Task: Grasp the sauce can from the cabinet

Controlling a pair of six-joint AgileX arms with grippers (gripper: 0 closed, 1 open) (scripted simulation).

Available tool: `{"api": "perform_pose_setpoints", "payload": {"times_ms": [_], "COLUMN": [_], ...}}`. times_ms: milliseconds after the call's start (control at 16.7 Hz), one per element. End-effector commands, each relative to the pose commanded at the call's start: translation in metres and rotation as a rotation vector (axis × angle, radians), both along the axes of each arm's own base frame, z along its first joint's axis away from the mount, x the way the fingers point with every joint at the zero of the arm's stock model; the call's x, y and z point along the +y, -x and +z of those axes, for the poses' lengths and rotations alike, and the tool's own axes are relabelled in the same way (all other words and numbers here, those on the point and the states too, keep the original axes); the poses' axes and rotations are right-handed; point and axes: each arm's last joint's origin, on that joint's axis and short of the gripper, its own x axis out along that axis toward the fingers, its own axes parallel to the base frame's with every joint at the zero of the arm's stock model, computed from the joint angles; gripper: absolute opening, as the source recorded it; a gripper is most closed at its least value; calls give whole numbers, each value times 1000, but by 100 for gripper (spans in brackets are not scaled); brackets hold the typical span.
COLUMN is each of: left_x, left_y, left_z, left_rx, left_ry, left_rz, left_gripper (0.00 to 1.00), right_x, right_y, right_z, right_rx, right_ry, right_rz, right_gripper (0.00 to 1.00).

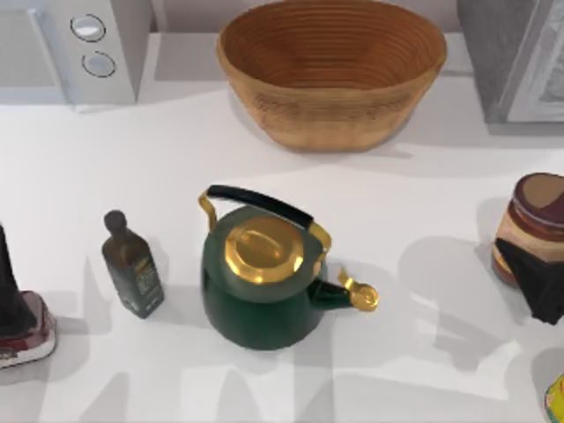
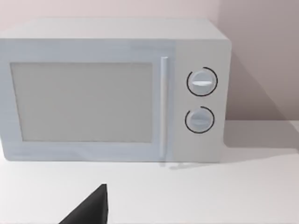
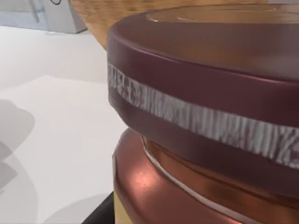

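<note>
The sauce can (image 1: 533, 216) stands at the table's right edge, short and round with a maroon rim, a tan-and-maroon top and a tan side. My right gripper (image 1: 536, 280) is on its near side, black and covering the can's lower part. The right wrist view has the sauce can (image 3: 205, 116) pressed close, and a black fingertip (image 3: 100, 215) lies against its side. My left arm is parked at the left, and a black piece of its gripper (image 2: 88, 210) juts in before the microwave (image 2: 112, 88).
A green kettle (image 1: 260, 282) with gold lid stands mid-table, with a dark square bottle (image 1: 132, 264) to its left. A wicker basket (image 1: 330, 66) sits at the back, the microwave (image 1: 75, 44) back left, the cabinet (image 1: 520, 53) back right. A yellow object (image 1: 557, 398) is at the near right corner.
</note>
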Motion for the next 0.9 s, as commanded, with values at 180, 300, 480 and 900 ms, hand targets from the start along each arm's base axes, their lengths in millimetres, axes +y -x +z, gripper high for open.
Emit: {"api": "perform_pose_setpoints", "payload": {"times_ms": [180,300,480,900], "left_x": [0,0,0,0], "left_y": [0,0,0,0], "left_z": [0,0,0,0], "left_rx": [0,0,0,0], "left_ry": [0,0,0,0], "left_rz": [0,0,0,0], "left_gripper": [100,100,100,100], "right_x": [13,23,32,32], "right_y": [-15,-21,-23,-23], "right_z": [-1,-1,-2,-2], "right_rx": [-42,-64,-74,-74], "right_ry": [13,23,31,31], "right_rz": [3,12,23,23], "right_gripper": [0,0,0,30]}}
